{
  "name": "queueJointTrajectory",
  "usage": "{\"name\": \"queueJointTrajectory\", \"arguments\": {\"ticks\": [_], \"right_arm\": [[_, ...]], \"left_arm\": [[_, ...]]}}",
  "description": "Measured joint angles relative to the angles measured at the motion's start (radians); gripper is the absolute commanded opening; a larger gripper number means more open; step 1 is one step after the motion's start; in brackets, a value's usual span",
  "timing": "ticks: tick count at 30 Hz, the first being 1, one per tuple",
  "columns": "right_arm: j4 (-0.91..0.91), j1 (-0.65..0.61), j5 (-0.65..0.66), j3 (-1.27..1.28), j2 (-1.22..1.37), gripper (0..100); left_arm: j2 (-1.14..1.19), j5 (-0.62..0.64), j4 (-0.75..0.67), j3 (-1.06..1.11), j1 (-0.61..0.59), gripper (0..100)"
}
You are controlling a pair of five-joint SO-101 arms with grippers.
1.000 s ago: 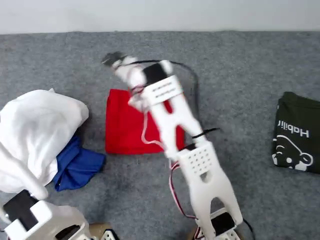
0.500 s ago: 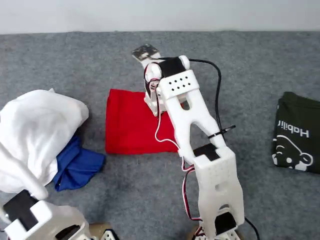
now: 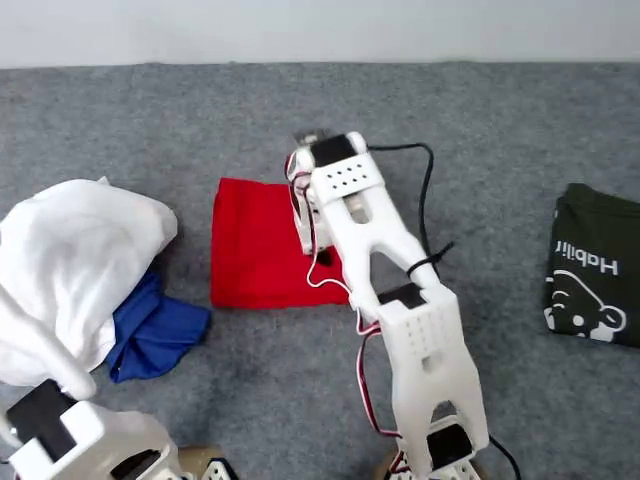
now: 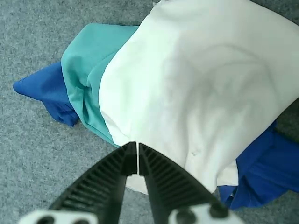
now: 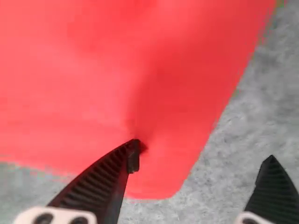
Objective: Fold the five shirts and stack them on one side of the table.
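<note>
Down comes the right gripper (image 5: 202,154) onto the folded red cloth shirt (image 3: 255,255), jaws wide apart. The left gripper (image 4: 138,148) is pinched closed over the crumpled white cloth shirt (image 4: 201,84).

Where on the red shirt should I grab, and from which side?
Take the red shirt by its right edge, probably coming down from above on that side. It lies flat and folded on the table, so only an edge offers a pinch. The right pincer is open astride that edge, one finger on cloth, the other over bare table.
</note>
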Motion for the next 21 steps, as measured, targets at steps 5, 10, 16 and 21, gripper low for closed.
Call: {"name": "queueJointTrajectory", "arguments": {"ticks": [5, 10, 16, 21], "right_arm": [[-0.009, -0.012, -0.003, -0.040, 0.103, 38.2], [-0.005, -0.038, -0.003, -0.100, 0.152, 19.8], [-0.002, -0.040, 0.104, -0.130, 0.176, 1.7], [0.008, -0.002, 0.170, -0.137, 0.176, 1.0]], "left_arm": [[0.000, 0.000, 0.000, 0.000, 0.000, 2], [0.000, 0.000, 0.000, 0.000, 0.000, 2], [0.000, 0.000, 0.000, 0.000, 0.000, 2], [0.000, 0.000, 0.000, 0.000, 0.000, 2]]}}
